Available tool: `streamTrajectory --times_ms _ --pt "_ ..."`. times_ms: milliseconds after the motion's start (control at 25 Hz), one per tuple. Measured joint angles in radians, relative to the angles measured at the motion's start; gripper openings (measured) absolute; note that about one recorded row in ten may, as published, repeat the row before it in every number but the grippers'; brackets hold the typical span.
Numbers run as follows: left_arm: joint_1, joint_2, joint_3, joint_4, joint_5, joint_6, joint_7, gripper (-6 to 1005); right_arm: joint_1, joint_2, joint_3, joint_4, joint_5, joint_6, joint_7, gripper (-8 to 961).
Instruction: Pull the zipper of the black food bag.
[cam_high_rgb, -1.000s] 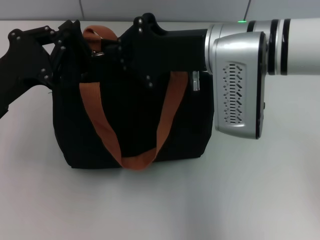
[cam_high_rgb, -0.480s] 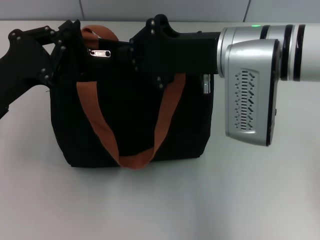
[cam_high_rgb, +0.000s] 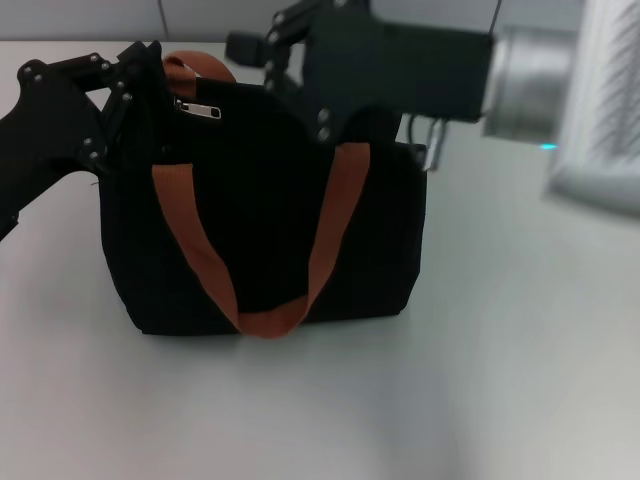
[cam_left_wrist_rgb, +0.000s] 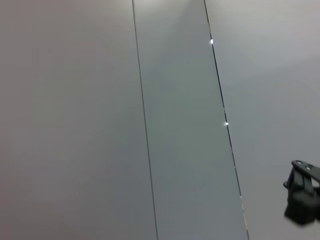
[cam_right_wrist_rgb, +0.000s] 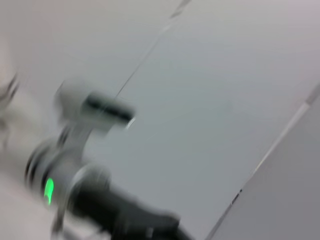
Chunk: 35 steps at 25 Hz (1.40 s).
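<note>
Black fabric forms the boxy food bag (cam_high_rgb: 265, 235), which is stood on the pale bench (cam_high_rgb: 330, 400) with an orange-brown strap (cam_high_rgb: 262, 322) looped down its near face. At the bag's upper left corner the left pincer (cam_high_rgb: 130, 95) is pressed against the fabric; it is clenched on the fabric. Just right of it, the silver zipper pull (cam_high_rgb: 200, 109) is seen lying on the top edge near the left end. Farther right, the right pincer (cam_high_rgb: 250, 45) is held above the bag's far top edge, apart from the pull; it is nearly shut, but whether its fingers are starting to open cannot be told through the blur. Wall panels and parts of the robot's arms are shown in the wrist views.
</note>
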Motion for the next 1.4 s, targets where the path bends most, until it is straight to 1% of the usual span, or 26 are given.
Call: streamTrajectory --times_ms 40,80,120,160,200,280,320,360,440,480,640,680,720,760,800,880,920,1040,1160,1400 --pt "0.0 0.0 0.0 0.0 0.0 0.002 0.0 110 0.0 0.0 0.0 0.0 0.0 0.0 0.0 30" --pt "0.0 0.0 0.0 0.0 0.0 0.002 0.0 111 0.0 -0.001 0.018 0.01 0.02 -0.022 0.047 40" --pt "0.005 0.001 0.0 -0.001 0.0 0.004 0.0 111 0.008 -0.004 0.075 0.056 0.071 -0.087 0.191 50" --pt "0.007 0.0 0.001 -0.002 0.0 0.005 0.0 111 0.008 -0.004 0.075 0.056 0.071 -0.087 0.191 60" --pt "0.009 0.0 0.001 -0.002 0.0 0.005 0.0 111 0.016 -0.005 0.101 0.076 0.087 -0.113 0.257 71" --pt "0.012 0.0 0.002 -0.003 0.0 0.004 0.0 112 0.048 -0.008 0.169 0.133 0.091 -0.178 0.425 91" --pt "0.014 -0.001 0.003 -0.009 -0.001 0.002 0.0 112 0.095 -0.017 0.23 0.19 0.055 -0.24 0.594 101" --pt "0.014 -0.001 0.003 -0.009 -0.001 0.002 0.0 112 0.095 -0.017 0.23 0.19 0.055 -0.24 0.594 111" --pt "0.013 -0.001 0.002 -0.014 0.0 0.0 0.002 113 0.155 -0.034 0.277 0.247 -0.005 -0.3 0.771 131" --pt "0.014 0.0 0.001 -0.014 0.001 0.0 0.004 113 0.176 -0.04 0.288 0.268 -0.03 -0.316 0.823 172" --pt "0.013 0.0 0.001 -0.014 0.004 -0.005 0.011 114 0.296 -0.078 0.313 0.385 -0.145 -0.364 1.028 338" --pt "0.013 0.0 0.001 -0.014 0.005 -0.007 0.012 114 0.346 -0.089 0.318 0.451 -0.178 -0.366 1.087 358" --pt "0.012 0.0 0.001 -0.015 0.005 -0.012 0.012 115 0.371 -0.092 0.324 0.488 -0.186 -0.366 1.107 378" --pt "0.012 0.0 0.001 -0.015 0.005 -0.012 0.012 115 0.371 -0.092 0.324 0.488 -0.186 -0.366 1.107 398" --pt "0.011 0.0 0.002 -0.014 0.005 -0.013 0.012 115 0.392 -0.096 0.333 0.526 -0.191 -0.366 1.124 418" --pt "0.009 0.0 0.003 -0.014 0.004 -0.014 0.012 116 0.435 -0.105 0.348 0.597 -0.195 -0.372 1.156 458" --pt "0.007 0.0 0.005 -0.014 0.003 -0.014 0.012 116 0.467 -0.113 0.353 0.642 -0.196 -0.379 1.184 456" --pt "0.006 -0.001 0.005 -0.015 0.002 -0.016 0.012 117 0.487 -0.116 0.351 0.661 -0.201 -0.382 1.217 452" --pt "0.005 -0.001 0.006 -0.014 0.002 -0.017 0.012 117 0.507 -0.116 0.352 0.664 -0.238 -0.378 1.268 450" --pt "0.004 -0.003 0.004 -0.015 0.002 -0.017 0.014 119 0.543 -0.106 0.349 0.668 -0.265 -0.373 1.316 450"
